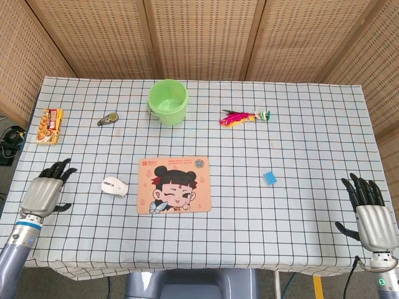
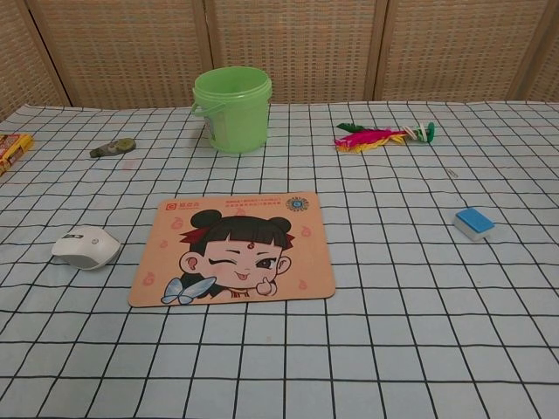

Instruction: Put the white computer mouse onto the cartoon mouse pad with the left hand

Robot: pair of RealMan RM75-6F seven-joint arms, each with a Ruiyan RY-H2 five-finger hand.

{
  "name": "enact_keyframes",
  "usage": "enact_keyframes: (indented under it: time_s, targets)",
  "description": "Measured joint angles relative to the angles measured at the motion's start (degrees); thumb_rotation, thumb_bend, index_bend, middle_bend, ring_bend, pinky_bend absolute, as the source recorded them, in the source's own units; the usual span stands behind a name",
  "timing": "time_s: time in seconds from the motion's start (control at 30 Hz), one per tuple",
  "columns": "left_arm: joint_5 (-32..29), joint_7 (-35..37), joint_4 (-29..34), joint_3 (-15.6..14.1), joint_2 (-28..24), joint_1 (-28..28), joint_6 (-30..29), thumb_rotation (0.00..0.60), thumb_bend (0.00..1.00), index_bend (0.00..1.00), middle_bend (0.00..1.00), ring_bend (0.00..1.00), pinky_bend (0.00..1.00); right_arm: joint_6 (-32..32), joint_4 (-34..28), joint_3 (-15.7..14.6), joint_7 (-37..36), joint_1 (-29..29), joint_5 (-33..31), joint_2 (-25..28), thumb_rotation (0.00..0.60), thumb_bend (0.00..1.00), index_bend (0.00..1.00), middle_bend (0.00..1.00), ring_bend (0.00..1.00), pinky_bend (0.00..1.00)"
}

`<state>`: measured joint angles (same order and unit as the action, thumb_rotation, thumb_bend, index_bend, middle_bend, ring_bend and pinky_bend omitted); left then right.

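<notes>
Head view shows the left robot hand [image 1: 45,190] over the near left part of the surface [image 1: 312,143], empty, with its fingers spread apart. The white computer mouse [image 1: 115,186] lies on the checked cloth between this hand and the cartoon mouse pad [image 1: 174,184], just beside the pad's left edge but not touching it. The right robot hand [image 1: 371,218] is at the near right corner, also empty with fingers apart, and well apart from everything. I judge that the step in hand is the reach for the mouse. To do it well, the left robot hand should come over the mouse from the left and above, and close on its two long sides, so that the smooth shell does not slip out. The green bucket [image 1: 168,101] is far behind and makes no obstacle.

Chest view does not show either hand. Here the white computer mouse [image 2: 86,247] sits low and rounded, near the pad's left border [image 2: 234,248]. Since the pad is thin and flat, only a small lift should be needed; then a short carry to the right and a gentle release over the picture.
</notes>
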<state>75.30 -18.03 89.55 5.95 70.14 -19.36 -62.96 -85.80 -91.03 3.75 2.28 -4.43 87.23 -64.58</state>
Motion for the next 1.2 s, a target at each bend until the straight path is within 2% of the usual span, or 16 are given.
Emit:
enact_keyframes:
  time_s: [0.4, 0.7, 0.87, 1.2]
  targets:
    - [-8.5, -7.8, -2.2, 1.2, 4.7, -7.4, 8.3, 0.600, 0.03, 0.21, 0.05, 0.10, 0.22, 0.3, 0.0, -0.1, -1.8, -0.1, 0.3, 0.6, 0.600, 0.10, 0.09, 0.00, 0.00, 0.00]
    - [-13.7, -11.7, -4.6, 1.3, 7.4, -10.7, 10.6, 0.600, 0.03, 0.22, 0.05, 0.10, 0.22, 0.0, 0.0, -0.2, -3.0, 0.0, 0.6, 0.9, 0.600, 0.10, 0.09, 0.00, 0.00, 0.00]
    - [-16.0, -13.3, -5.2, 1.1, 9.0, -12.4, 11.6, 0.600, 0.11, 0.22, 0.05, 0.10, 0.22, 0.1, 0.0, -0.2, -3.8, 0.0, 0.5, 1.2, 0.600, 0.10, 0.09, 0.00, 0.00, 0.00]
    - [-21.1, -17.2, -6.7, 0.3, 11.9, -15.6, 12.6, 0.600, 0.11, 0.23, 0.06, 0.10, 0.22, 0.1, 0.0, -0.4, -5.5, 0.0, 0.8, 1.8, 0.600, 0.10, 0.09, 0.00, 0.00, 0.00]
